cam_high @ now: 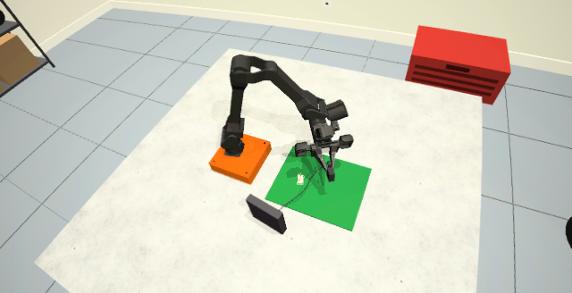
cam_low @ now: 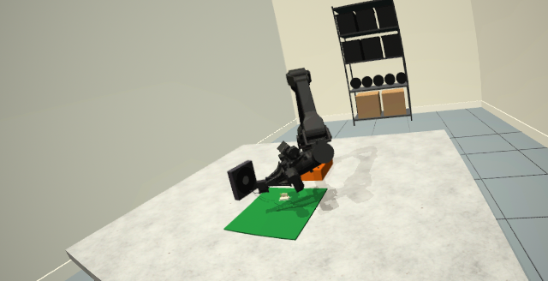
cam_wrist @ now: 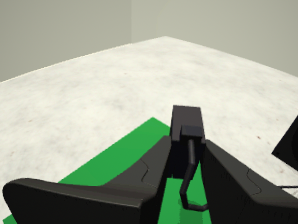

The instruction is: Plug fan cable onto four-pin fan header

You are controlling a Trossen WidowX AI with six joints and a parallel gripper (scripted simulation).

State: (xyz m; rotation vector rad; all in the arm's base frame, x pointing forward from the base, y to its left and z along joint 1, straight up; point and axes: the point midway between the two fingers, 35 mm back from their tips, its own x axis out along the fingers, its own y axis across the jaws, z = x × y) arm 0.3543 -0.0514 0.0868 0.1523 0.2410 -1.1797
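My gripper [cam_high: 330, 173] [cam_low: 262, 184] [cam_wrist: 185, 144] is shut on the fan's black plug [cam_high: 331, 177] [cam_wrist: 186, 124]. It holds the plug tilted, a little above the green board [cam_high: 344, 204] [cam_low: 257, 225] [cam_wrist: 120, 163]. The small white four-pin header [cam_high: 300, 179] [cam_low: 285, 198] stands on the board, apart from the plug and to its left in the top view. The thin black cable [cam_high: 304, 190] [cam_wrist: 189, 192] runs from the plug to the dark fan [cam_high: 265, 213] [cam_low: 241, 180] [cam_wrist: 289, 139], which stands upright on the table off the board's near-left edge.
The arm's orange base [cam_high: 241, 161] [cam_low: 318, 171] sits left of the board. A red tool chest [cam_high: 458, 62] stands on the floor beyond the table's far right corner. A black shelf rack [cam_low: 372, 58] with boxes stands by the wall.
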